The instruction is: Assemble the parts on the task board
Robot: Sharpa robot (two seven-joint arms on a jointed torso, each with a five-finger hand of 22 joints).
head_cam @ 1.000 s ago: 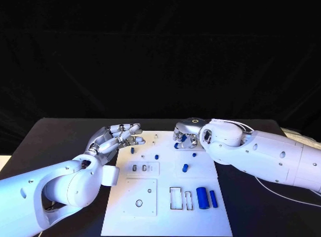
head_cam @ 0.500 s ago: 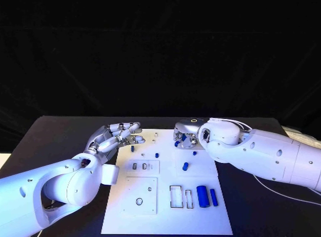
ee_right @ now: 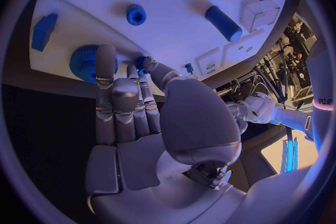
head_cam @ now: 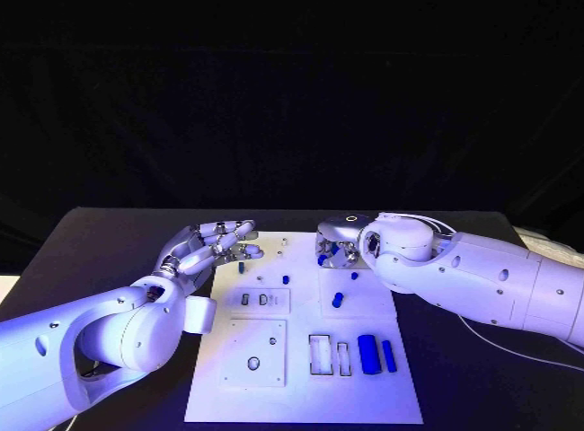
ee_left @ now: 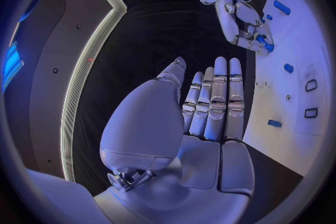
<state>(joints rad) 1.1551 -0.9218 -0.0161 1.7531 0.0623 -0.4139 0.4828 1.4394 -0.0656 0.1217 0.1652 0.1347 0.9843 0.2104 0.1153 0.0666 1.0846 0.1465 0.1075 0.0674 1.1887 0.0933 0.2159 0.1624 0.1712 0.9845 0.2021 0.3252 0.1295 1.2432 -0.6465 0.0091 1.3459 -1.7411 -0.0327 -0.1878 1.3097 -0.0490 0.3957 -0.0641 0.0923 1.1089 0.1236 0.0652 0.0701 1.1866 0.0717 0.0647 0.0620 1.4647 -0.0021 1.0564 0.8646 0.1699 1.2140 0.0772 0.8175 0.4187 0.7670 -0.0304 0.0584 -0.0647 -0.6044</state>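
The task board (head_cam: 305,359) lies flat in the middle of the black desk (head_cam: 98,242), its long side running from 6 o'clock to 12 o'clock in the head view. Its recesses serve as the containers. At about 5 o'clock on the board, two narrow rectangular slots (head_cam: 321,355) stand open with nothing in them, and just beside them at their 3 o'clock side lie a thick blue cylinder (head_cam: 367,350) and a slimmer blue rod (head_cam: 388,356). At 7 o'clock, an oval hole (head_cam: 253,363) sits empty in a raised square plate. Near the centre, a smaller plate carries two small slots (head_cam: 254,300); whether anything sits in them cannot be told. A short blue peg (head_cam: 336,299) lies right of centre, with smaller blue pieces (head_cam: 285,279) further towards 12 o'clock.

The right hand (head_cam: 336,249) is down over the board's 1 o'clock corner. In the right wrist view its fingers (ee_right: 105,75) are curled around a small blue part (ee_right: 140,61), pinched between thumb and fingertip, next to a blue toothed wheel (ee_right: 85,63), a blue ring (ee_right: 136,14) and a blue block (ee_right: 43,31) on the board.

The left hand (head_cam: 215,247) hovers at the board's 11 o'clock edge, fingers (ee_left: 218,95) stretched out side by side and grasping nothing.

On the arm at the rim of the right wrist view, a few dark letters can be seen, too cropped to read.
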